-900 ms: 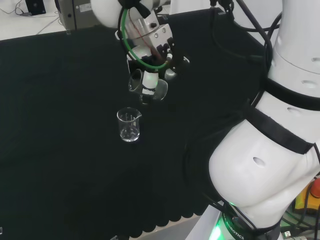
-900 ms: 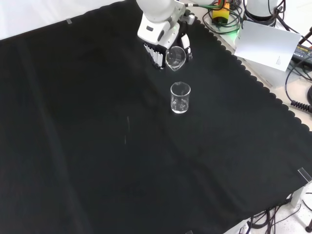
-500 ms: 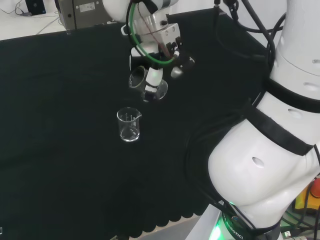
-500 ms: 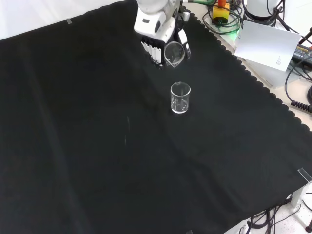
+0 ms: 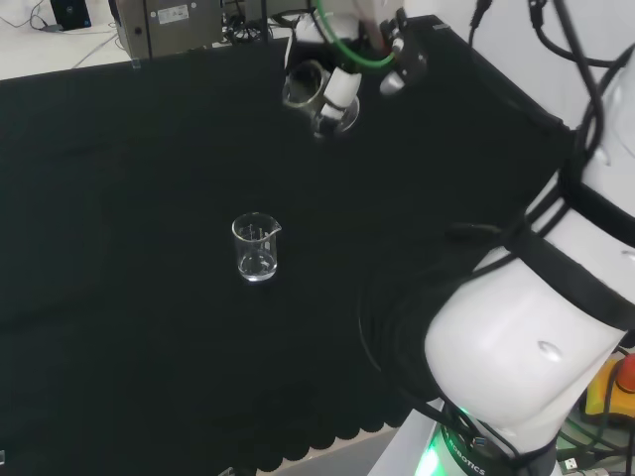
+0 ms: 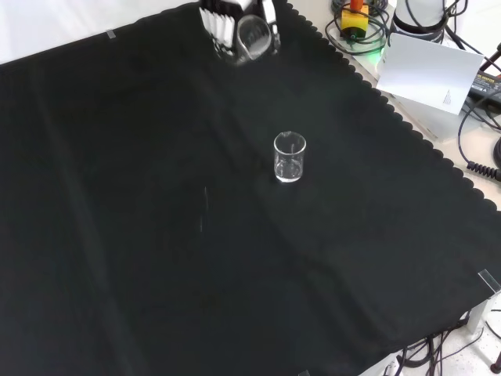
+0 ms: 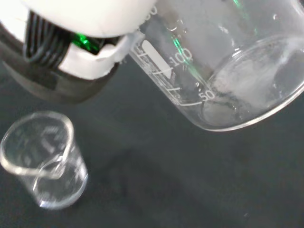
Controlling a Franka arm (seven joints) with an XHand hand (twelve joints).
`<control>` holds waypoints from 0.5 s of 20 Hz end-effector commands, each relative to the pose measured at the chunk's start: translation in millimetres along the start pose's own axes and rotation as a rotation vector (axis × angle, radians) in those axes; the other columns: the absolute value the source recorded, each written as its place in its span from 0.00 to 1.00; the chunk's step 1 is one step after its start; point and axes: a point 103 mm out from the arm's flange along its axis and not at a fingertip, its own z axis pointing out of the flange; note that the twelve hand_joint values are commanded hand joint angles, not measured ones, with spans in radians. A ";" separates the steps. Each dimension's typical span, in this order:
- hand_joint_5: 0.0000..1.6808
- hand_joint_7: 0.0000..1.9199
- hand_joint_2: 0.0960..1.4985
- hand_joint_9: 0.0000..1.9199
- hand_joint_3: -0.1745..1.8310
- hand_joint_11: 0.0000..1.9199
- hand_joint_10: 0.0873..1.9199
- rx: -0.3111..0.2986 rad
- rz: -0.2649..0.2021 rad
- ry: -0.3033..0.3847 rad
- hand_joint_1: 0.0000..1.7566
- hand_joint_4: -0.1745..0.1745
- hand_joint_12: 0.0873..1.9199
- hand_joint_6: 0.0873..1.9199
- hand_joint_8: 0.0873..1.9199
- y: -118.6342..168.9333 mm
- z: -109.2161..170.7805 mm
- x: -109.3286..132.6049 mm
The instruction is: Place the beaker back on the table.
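The robot hand (image 5: pixel 342 87) sits near the top centre of the head view, raised above the black cloth (image 5: pixel 129 178) of the bench, and its fingers are curled round a clear glass beaker (image 5: pixel 310 91) that it carries tilted well off upright, mouth toward the left of that frame. In the front view the same held beaker (image 6: pixel 254 37) shows at the top edge, just right of the robot hand's ribbed black and white fingers (image 6: pixel 218 21), with its open rim facing the camera and no part of it touching the cloth. The wrist view shows this beaker (image 7: pixel 223 71) close and large, slanted, with white graduation marks printed on its wall and its round base clear of the cloth; a white and black part of the robot hand (image 7: pixel 80 42) lies against its upper wall. A second, smaller beaker (image 5: pixel 256 248) stands upright on the cloth by itself, left of centre in the head view and well apart from the held one. In the front view it (image 6: pixel 289 157) stands just right of centre, lower in the frame than the robot hand, and it looks empty. In the wrist view it (image 7: pixel 45 159) stands upright on the cloth with its pouring lip visible.
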 end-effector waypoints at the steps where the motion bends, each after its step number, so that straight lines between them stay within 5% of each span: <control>1: 0.78 0.71 0.39 0.96 0.40 0.79 0.00 -0.097 -0.134 0.363 0.75 0.00 0.22 0.26 0.25 79.8 144.0 -10.8; 10: 0.78 0.71 0.39 0.96 0.40 0.78 0.00 -0.106 -0.173 0.385 0.75 0.00 0.21 0.26 0.25 94.0 158.2 -8.0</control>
